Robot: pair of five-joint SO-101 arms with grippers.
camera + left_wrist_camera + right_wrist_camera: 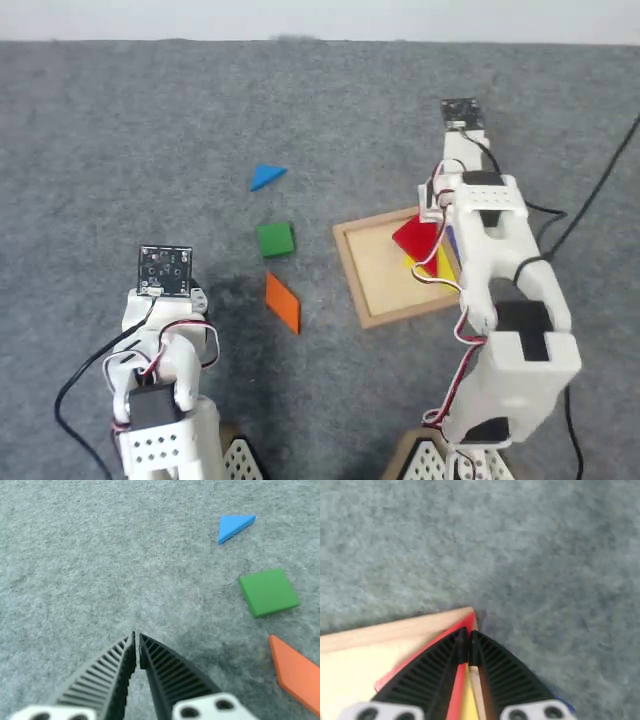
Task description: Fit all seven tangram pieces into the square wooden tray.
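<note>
Because the red triangle (415, 238) is being held over the tray (350, 275), I judge it is needing a flat, square lowering into the corner before release. Well left of the tray, the left gripper (136, 636) is resting closed and empty; at the tray's corner, the right gripper (467, 632) is pinching the red triangle by its edge.

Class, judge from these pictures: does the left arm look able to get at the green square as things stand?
Probably yes. The green square lies flat on the carpet ahead of the shut left gripper, with nothing between them.
</note>
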